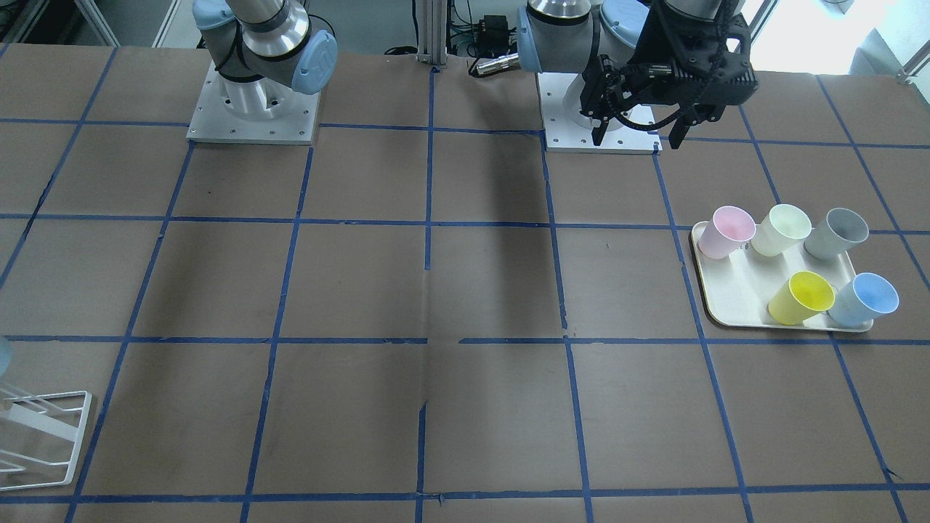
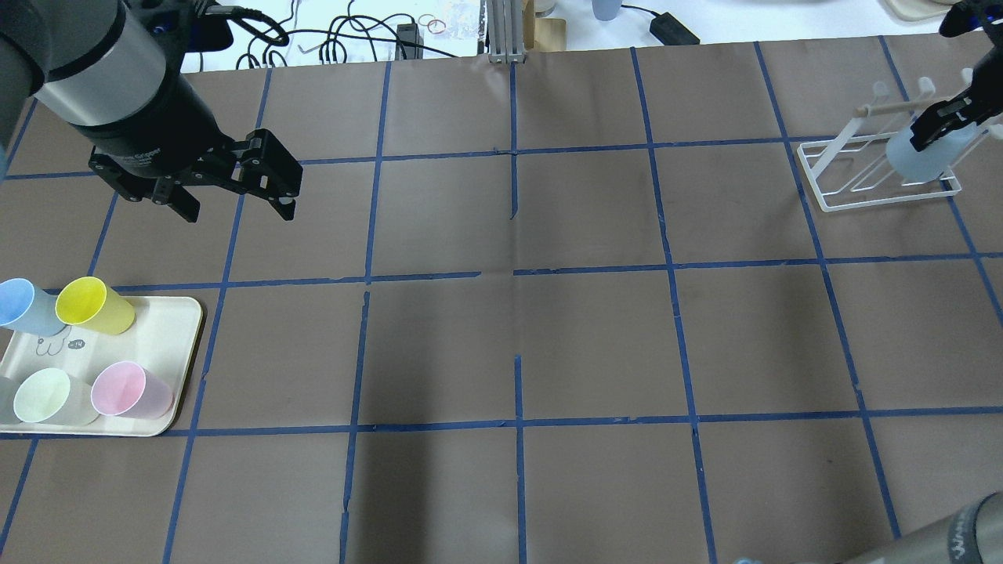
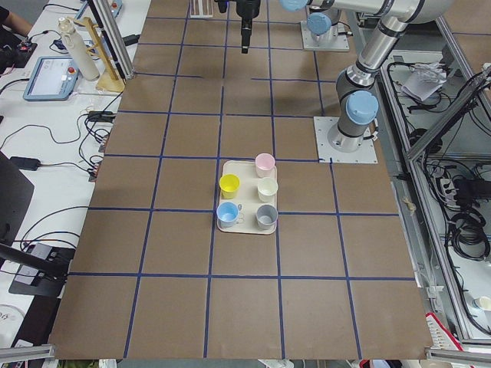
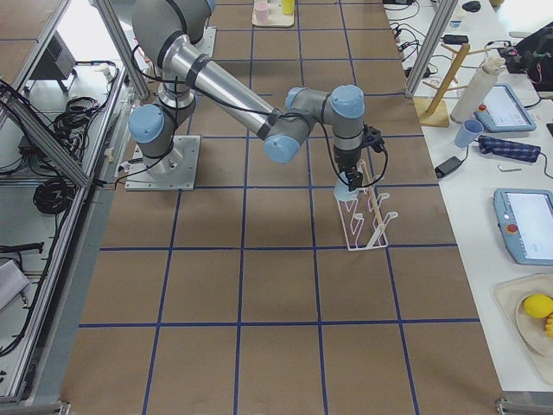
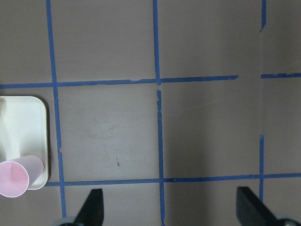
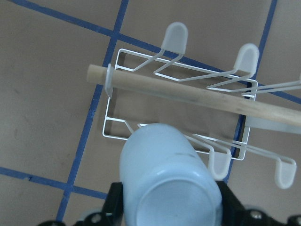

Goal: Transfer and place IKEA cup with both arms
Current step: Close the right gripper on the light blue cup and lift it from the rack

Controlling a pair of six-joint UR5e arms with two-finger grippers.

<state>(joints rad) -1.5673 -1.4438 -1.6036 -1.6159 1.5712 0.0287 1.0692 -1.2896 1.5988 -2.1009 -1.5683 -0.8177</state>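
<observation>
My right gripper (image 2: 950, 119) is shut on a pale-blue IKEA cup (image 2: 923, 157), held upside down over the white wire rack (image 2: 854, 192) at the far right. In the right wrist view the cup (image 6: 167, 174) fills the lower middle, its base towards the camera, with black fingers (image 6: 115, 205) on both sides. I cannot tell whether it rests on a peg. A second blue cup (image 2: 23, 307) stands on the cream tray (image 2: 157, 345). My left gripper (image 2: 239, 211) is open and empty, above the table beyond the tray.
The tray (image 1: 730, 294) also holds a yellow cup (image 1: 799, 298), a pink cup (image 1: 726, 231), a pale-green cup (image 1: 781, 229) and a grey cup (image 1: 837, 234). The rack has a wooden rod (image 6: 197, 92) and rounded pegs. Blue tape lines cross the brown table.
</observation>
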